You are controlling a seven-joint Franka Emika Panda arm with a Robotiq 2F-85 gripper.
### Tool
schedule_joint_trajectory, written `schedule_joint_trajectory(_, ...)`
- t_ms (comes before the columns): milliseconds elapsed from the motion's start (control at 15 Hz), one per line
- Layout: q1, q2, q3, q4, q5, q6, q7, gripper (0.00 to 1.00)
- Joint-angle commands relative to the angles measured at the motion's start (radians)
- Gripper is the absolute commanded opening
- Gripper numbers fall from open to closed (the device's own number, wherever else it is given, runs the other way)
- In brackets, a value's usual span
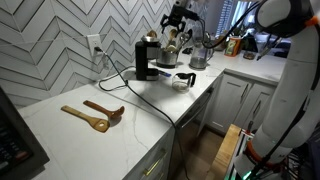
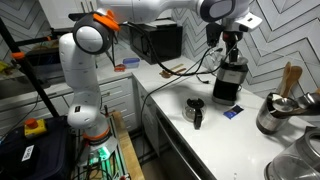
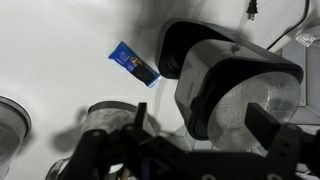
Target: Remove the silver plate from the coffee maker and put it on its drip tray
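Observation:
The black coffee maker (image 1: 146, 62) (image 2: 230, 82) stands near the wall, with its cord trailing over the counter. The silver plate (image 3: 243, 100) lies on its top; it also shows in an exterior view (image 2: 232, 62). The drip tray (image 3: 172, 48) (image 2: 226, 99) juts out low at the machine's foot. My gripper (image 3: 200, 115) is open and hovers just above the machine top. Its two fingers stand one over the plate and one off to its side, without touching it. In one exterior view the gripper (image 1: 178, 22) (image 2: 232, 44) points down above the machine.
A glass cup with a black handle (image 2: 195, 110) (image 3: 105, 115) and a blue packet (image 3: 133, 63) (image 2: 232, 112) lie on the counter near the tray. A steel utensil holder (image 2: 275, 115) stands beside the machine. Wooden spoons (image 1: 95, 115) lie farther along the counter.

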Motion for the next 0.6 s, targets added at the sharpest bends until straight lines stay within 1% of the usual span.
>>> schedule_joint_trajectory(0,-0.005,-0.001,-0.002,-0.012,0.004,0.029,-0.025,1.00)
schedule_joint_trajectory(267,-0.033,-0.004,-0.005,-0.049,0.082,0.127,-0.120,1.00)
schedule_joint_trajectory(533,-0.059,0.013,0.001,-0.059,0.196,0.146,-0.201,1.00)
